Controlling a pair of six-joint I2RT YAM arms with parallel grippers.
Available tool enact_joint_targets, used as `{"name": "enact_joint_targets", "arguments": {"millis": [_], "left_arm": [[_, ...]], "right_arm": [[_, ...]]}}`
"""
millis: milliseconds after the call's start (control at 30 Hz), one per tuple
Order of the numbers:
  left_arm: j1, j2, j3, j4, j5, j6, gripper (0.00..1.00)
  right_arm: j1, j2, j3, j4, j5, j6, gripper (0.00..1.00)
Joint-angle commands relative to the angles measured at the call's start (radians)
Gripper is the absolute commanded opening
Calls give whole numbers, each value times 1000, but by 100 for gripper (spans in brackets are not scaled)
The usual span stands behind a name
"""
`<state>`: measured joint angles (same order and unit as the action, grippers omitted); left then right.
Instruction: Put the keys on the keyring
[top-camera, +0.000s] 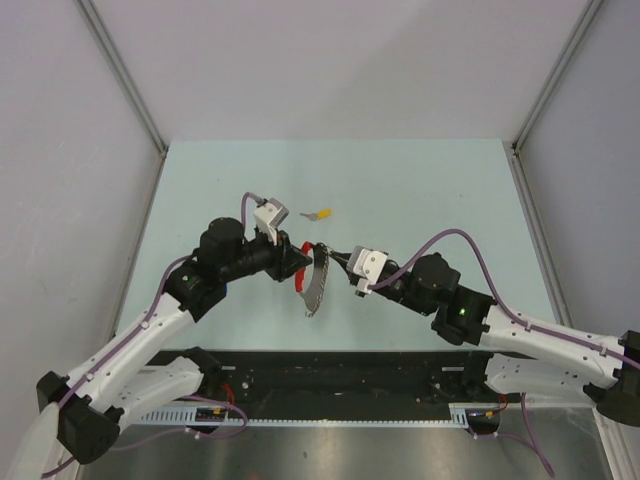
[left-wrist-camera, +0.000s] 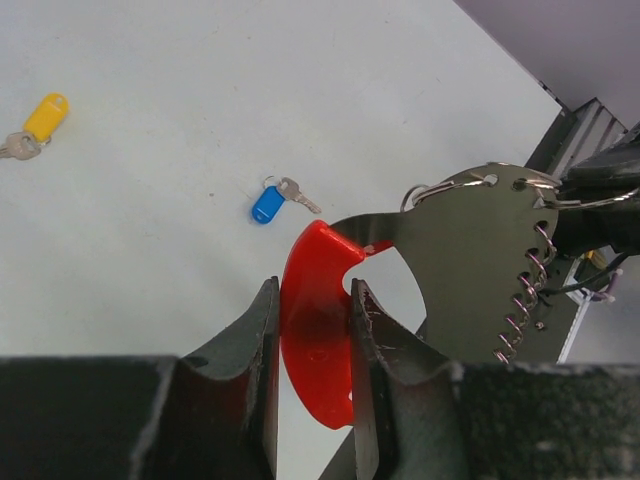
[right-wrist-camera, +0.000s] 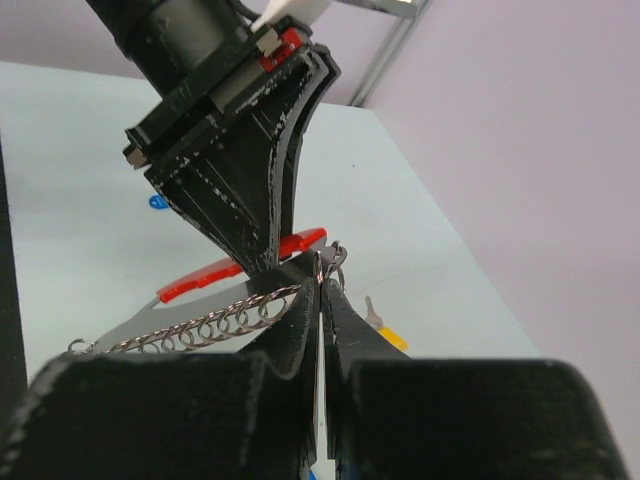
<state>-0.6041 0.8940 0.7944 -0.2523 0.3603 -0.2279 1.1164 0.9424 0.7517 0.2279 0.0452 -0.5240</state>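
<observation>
My left gripper (left-wrist-camera: 312, 300) clamps the red tag (left-wrist-camera: 318, 255) of the keyring (left-wrist-camera: 470, 240), which is held up off the table (left-wrist-camera: 150, 260). My right gripper (right-wrist-camera: 322, 285) is pinched tight on the keyring's other end. A blue key (left-wrist-camera: 268, 204) lies near the keyring, and a yellow key (left-wrist-camera: 45, 115) lies well apart from it.

Keyring (left-wrist-camera: 470, 250) red tag (left-wrist-camera: 320, 250) partly hidden between left gripper (left-wrist-camera: 314, 290) fingers

The keyring (top-camera: 316, 280) hangs over the table (top-camera: 420, 190) between the left gripper (top-camera: 298, 264) and the right gripper (top-camera: 335, 255); one key (top-camera: 320, 213) lies behind it (a second key (left-wrist-camera: 272, 200) nearer).
</observation>
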Motion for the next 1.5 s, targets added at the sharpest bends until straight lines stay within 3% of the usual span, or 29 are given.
{"name": "enact_joint_targets", "arguments": {"millis": [0, 167, 400, 600, 900, 1100, 1200, 1333, 1467], "left_arm": [[9, 14, -23, 80, 78, -11, 1], [9, 8, -87, 188, 167, -39, 8], [10, -81, -126, 240, 151, 18, 46], [15, -187, -146, 306, 224, 117, 68], [13, -211, -115, 355, 396, 225, 65], [13, -224, -80, 323, 250, 257, 63], [12, -213, -104, 370, 284, 234, 62], [12, -150, -121, 471, 359, 194, 53], [13, -107, -93, 476, 393, 245, 40]], "right_arm": [[-20, 4, 26, 106, -87, 58, 0], [-93, 36, 25, 142, -134, 104, 0], [-156, 33, 26, 122, -257, 160, 0], [-231, 18, 23, 110, -367, 216, 0], [-296, 38, 21, 134, -515, 277, 0], [-309, 45, 23, 119, -461, 300, 0], [-306, 41, 21, 117, -472, 308, 0], [-308, 48, 21, 123, -528, 311, 0], [-308, 61, 21, 142, -548, 326, 0]]}}
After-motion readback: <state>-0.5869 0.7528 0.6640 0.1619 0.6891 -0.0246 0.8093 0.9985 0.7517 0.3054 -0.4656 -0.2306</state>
